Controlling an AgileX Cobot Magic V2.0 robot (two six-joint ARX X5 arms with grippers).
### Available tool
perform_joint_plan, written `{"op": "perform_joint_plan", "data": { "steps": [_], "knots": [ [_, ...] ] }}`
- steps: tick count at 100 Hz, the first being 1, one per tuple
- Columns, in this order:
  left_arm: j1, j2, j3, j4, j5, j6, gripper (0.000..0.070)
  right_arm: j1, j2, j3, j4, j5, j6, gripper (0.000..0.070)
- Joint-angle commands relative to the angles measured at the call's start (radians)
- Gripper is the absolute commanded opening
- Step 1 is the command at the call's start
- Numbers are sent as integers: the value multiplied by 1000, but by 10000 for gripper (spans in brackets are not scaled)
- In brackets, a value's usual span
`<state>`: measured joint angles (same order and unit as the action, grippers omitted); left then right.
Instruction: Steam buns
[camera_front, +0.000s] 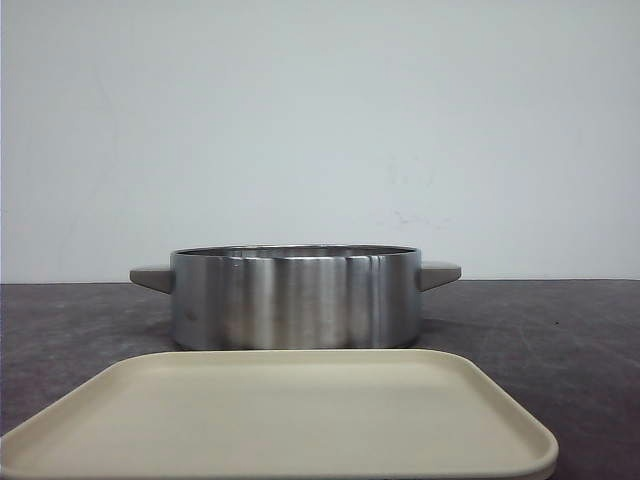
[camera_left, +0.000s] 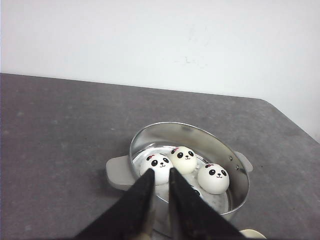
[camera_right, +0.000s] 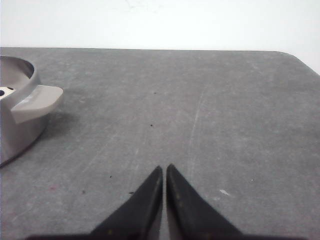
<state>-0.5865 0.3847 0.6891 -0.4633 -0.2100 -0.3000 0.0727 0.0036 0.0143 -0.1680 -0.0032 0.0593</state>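
In the left wrist view, three white panda-faced buns sit inside a steel pot. A fourth bun shows only as a dark sliver beside one finger. My left gripper hovers high, short of the pot on its near side, its jaws nearly together with a narrow gap and nothing between them. My right gripper is shut and empty, low over bare table to the right of the pot. In the front view the pot hides the buns, and neither gripper shows.
A beige rectangular tray lies in front of the pot, nearest the camera; its corner shows in the left wrist view. The pot has grey side handles. The dark grey table ends at a white wall.
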Motion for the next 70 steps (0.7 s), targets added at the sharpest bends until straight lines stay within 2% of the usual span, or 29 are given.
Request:
{"op": "perform_joint_plan", "data": {
  "steps": [1,58,65,70],
  "knots": [
    [-5,-1,17,14,-3,0,0,3,0,-2,13,3,8,6],
    [-5,-2,17,2,-3,6,0,3,0,-2,13,3,8,6],
    [4,-9,16,-10,-19,73,0,3,0,-2,13,4,8,6],
    [31,-25,15,-42,-34,94,0,3,0,-2,13,3,8,6]
  ]
}}
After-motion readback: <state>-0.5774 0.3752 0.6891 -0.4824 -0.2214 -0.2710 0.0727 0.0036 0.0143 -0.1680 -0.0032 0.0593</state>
